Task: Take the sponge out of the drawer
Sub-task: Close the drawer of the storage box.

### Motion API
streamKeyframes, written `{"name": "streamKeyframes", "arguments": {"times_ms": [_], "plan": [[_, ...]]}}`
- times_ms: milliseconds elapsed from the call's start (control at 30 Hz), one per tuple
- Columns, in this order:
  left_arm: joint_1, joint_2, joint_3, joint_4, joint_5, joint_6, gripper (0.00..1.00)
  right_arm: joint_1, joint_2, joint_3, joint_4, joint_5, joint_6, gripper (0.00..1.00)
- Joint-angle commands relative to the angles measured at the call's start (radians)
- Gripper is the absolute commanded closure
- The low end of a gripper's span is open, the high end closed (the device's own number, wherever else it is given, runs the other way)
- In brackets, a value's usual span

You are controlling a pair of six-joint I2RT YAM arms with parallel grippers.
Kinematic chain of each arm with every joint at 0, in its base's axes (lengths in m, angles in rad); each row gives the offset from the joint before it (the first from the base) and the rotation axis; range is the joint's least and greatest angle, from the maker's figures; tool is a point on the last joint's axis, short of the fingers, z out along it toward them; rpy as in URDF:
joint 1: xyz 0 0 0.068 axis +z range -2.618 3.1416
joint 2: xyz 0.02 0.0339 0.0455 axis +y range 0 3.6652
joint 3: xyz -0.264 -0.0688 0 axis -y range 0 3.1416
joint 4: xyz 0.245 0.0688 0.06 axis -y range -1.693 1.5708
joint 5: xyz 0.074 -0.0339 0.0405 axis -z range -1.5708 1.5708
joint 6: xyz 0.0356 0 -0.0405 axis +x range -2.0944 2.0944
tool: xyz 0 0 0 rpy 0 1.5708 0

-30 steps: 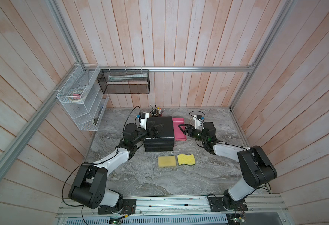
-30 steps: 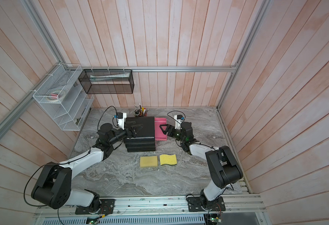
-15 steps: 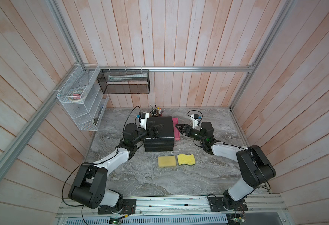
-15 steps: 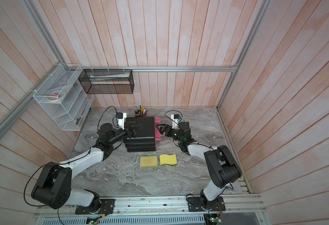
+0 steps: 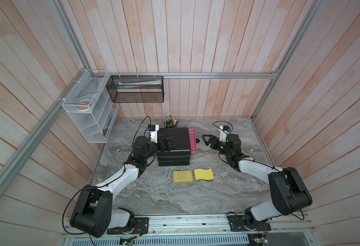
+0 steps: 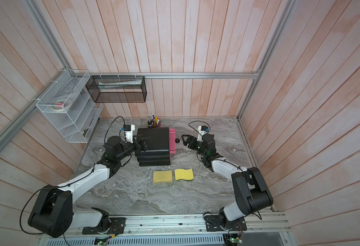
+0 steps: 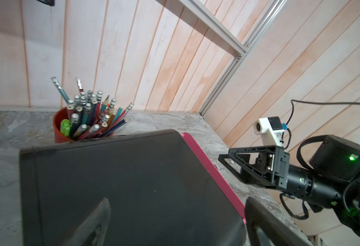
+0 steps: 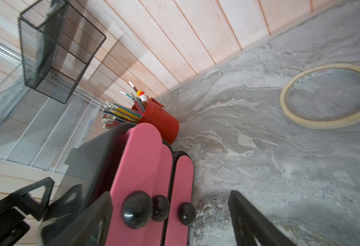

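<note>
While the right gripper [image 5: 204, 139] hung spread wide just short of the top pink drawer [image 5: 192, 140], which stood slightly out with its inside hidden, the left gripper [image 5: 167, 143] lay released on the black cabinet [image 5: 174, 136]. Between the arms, nearer their bases than either gripper, a square sponge [image 5: 182, 176] and a wavy sponge [image 5: 203, 174] lay on the surface [image 5: 153, 198]. Beyond the left gripper, a red cup [image 7: 60, 130] held pencils [image 7: 89, 115].

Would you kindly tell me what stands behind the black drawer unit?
A red cup of pencils stands behind the drawer unit, near the back wall. In both top views the unit hides the cup's lower part.
</note>
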Motion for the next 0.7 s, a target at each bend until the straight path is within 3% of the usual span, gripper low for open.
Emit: {"name": "streamKeyframes", "arguments": {"times_ms": [0, 133, 667], "plan": [[0.003, -0.01, -0.035, -0.12, -0.071, 0.017, 0.0, 0.007, 0.049, 0.014, -0.019, 0.012, -0.011, 0.14], [0.006, -0.021, -0.057, -0.119, -0.093, 0.013, 0.0, 0.018, 0.101, 0.026, -0.003, 0.004, -0.002, 0.15], [0.008, 0.131, 0.01, -0.026, 0.045, -0.036, 0.01, 0.109, 0.204, 0.142, -0.024, -0.011, -0.014, 0.15]]}}
